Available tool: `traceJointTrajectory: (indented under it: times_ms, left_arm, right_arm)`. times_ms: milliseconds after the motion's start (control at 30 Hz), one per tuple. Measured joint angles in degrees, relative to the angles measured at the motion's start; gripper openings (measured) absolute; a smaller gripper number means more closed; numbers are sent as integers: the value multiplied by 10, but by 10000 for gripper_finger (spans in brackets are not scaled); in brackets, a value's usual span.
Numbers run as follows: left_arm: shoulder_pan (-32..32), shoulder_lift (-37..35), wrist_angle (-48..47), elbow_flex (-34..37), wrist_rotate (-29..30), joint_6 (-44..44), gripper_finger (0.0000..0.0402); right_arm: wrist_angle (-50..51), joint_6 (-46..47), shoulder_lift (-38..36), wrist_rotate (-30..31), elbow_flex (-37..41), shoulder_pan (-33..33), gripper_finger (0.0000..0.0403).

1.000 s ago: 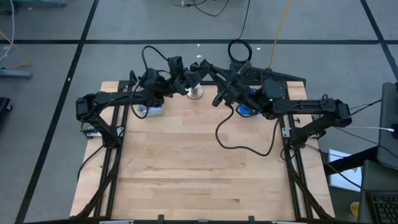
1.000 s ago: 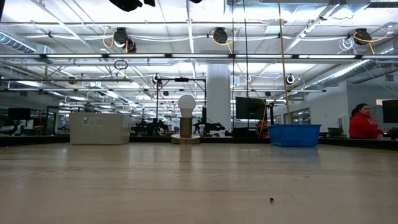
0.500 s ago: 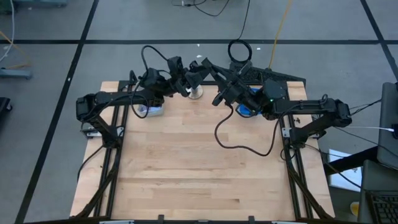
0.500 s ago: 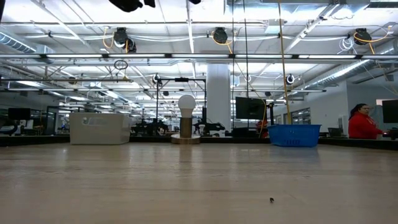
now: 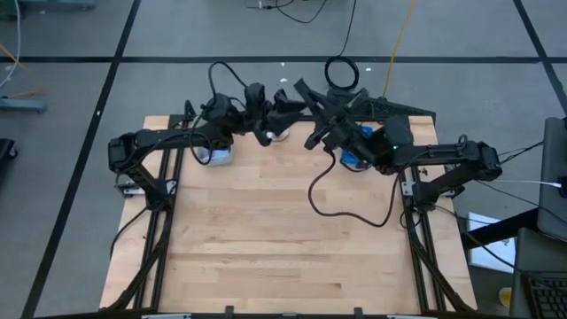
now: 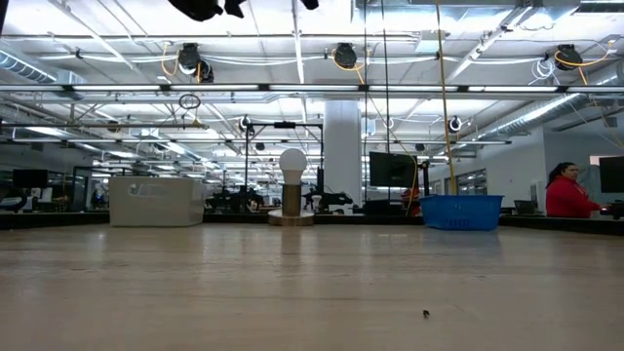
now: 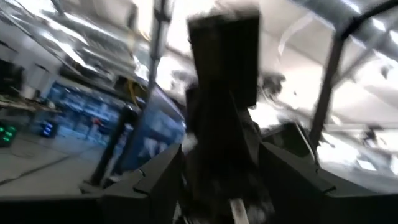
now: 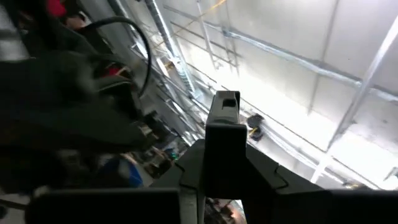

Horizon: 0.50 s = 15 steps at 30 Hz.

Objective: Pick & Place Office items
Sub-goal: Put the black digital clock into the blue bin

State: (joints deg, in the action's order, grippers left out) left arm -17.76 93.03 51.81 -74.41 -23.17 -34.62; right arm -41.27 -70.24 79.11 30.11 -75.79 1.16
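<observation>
Both arms are raised high over the table's far edge, tips close together. My right gripper is shut on a black stick, one of the office items. My left gripper faces it. In the left wrist view its fingers stand apart on either side of a dark upright block. I cannot tell whether they touch it. Only dark bits of the arms show at the top of the low view. My right gripper pinches the black stick's lower end between its two fingers. The stick juts out past the fingertips, along the fingers. The fingers slant upward, and the stick is lifted clear, high above the table.
A white ball on a round base stands at the far edge, below the grippers. A grey tray sits far left and a blue tray far right. A loose black cable hangs from the right arm. A person is far behind.
My left gripper has rolled at the wrist and shifted slightly toward the near edge, its cable loop swinging with it. My right gripper has tipped a little and stayed close to the left one. Nothing on the table has moved.
</observation>
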Motion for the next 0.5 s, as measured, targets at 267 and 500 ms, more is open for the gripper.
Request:
traceJointTrajectory:
  times_ms: [267,500]
  left_arm:
    - [2,-1,-124,0,-93,68,286]
    - [14,0,-263,0,-100,218,332]
  right_arm:
    - [-4,-55,-10,92,-12,-15,52]
    - [101,-51,-33,259,-70,-16,54]
